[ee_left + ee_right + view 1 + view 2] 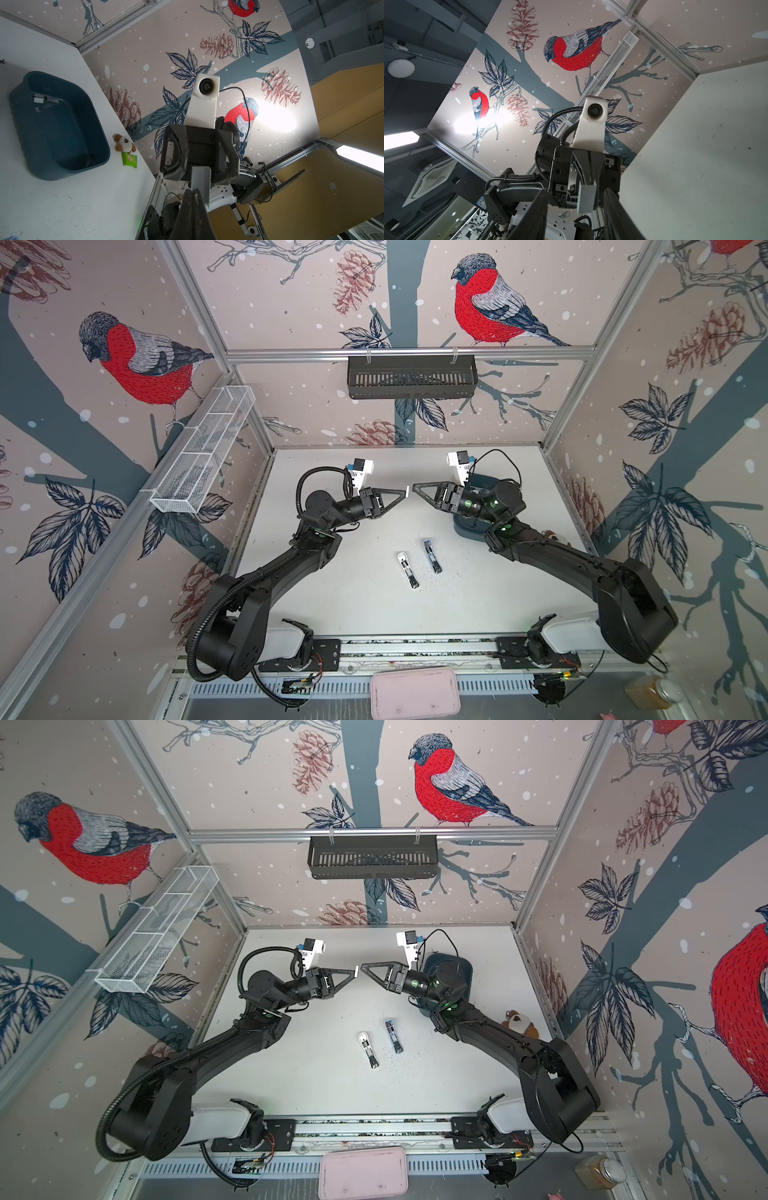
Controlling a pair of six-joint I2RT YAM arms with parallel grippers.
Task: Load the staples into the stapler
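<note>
My left gripper point(404, 492) is raised above the table and shut on a short silvery-grey strip of staples point(408, 490). The left wrist view shows the strip point(200, 182) sticking out past the closed fingertips. My right gripper point(415, 486) faces it tip to tip, open. In the right wrist view the strip point(586, 197) stands between the right gripper's spread fingers point(614, 209), closer to one of them; I cannot tell if it touches. Two small staplers lie on the table below, a white one point(407, 569) and a blue one point(432, 556).
A dark blue bin point(62, 172) sits at the back right under the right arm, with more silvery strips point(44, 99) inside. A plush toy point(519, 1022) and a green packet point(129, 159) lie beside it. A pink box point(415, 693) lies at the front edge.
</note>
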